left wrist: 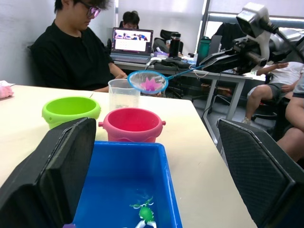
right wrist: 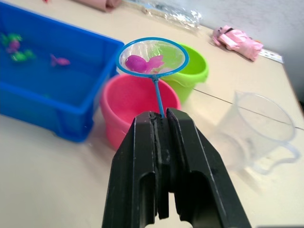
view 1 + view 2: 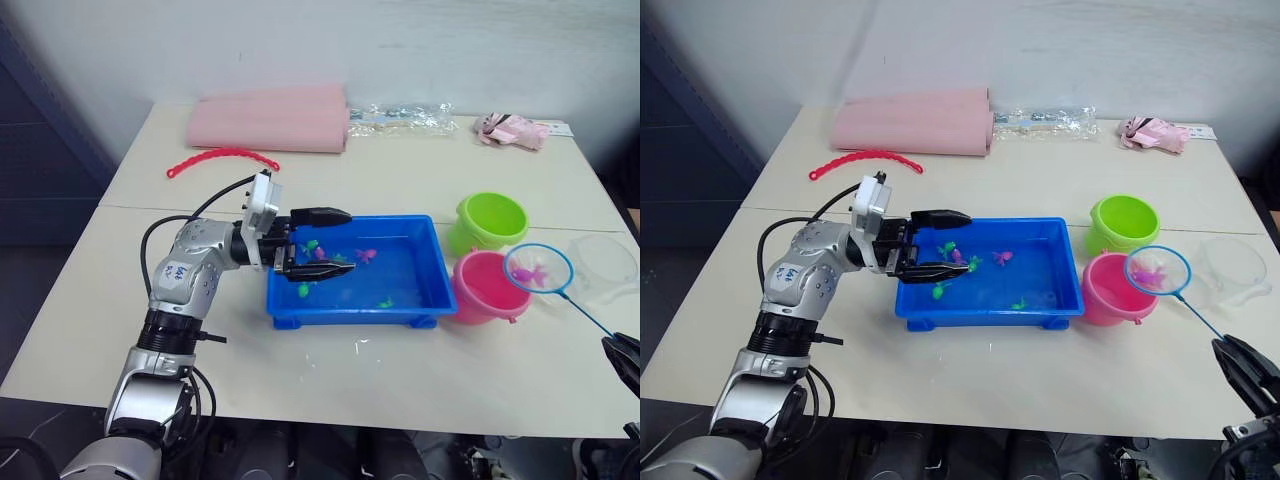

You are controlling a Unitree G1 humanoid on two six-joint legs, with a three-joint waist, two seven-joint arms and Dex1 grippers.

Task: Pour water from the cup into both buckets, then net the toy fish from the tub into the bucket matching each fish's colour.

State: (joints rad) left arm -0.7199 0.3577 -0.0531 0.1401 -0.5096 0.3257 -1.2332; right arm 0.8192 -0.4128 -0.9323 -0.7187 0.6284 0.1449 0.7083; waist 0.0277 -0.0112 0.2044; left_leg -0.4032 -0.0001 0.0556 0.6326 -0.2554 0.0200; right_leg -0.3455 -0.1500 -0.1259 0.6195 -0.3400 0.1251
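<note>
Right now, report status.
Right gripper shut on net, pink fish inside, above pink bucket. Left gripper open over tub. Nothing blocking.

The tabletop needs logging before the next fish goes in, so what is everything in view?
Blue plastic tub: one, table centre, holding water.
Toy fish: several, green and pink, in the tub; one pink fish in the net.
Round blue-rimmed net: one, over the pink bucket.
Pink plastic bucket: one, right of the tub.
Lime green plastic bucket: one, behind the pink one.
Clear handled plastic cup: one, far right.
Red beaded strip: one, far left.
Pink folded cloth: one, far edge.
Clear plastic wrapper: one, beside the cloth.
Seated person: beyond the table.
Left gripper: open, over the tub's left end.
Right gripper: shut on the net's handle.
</note>
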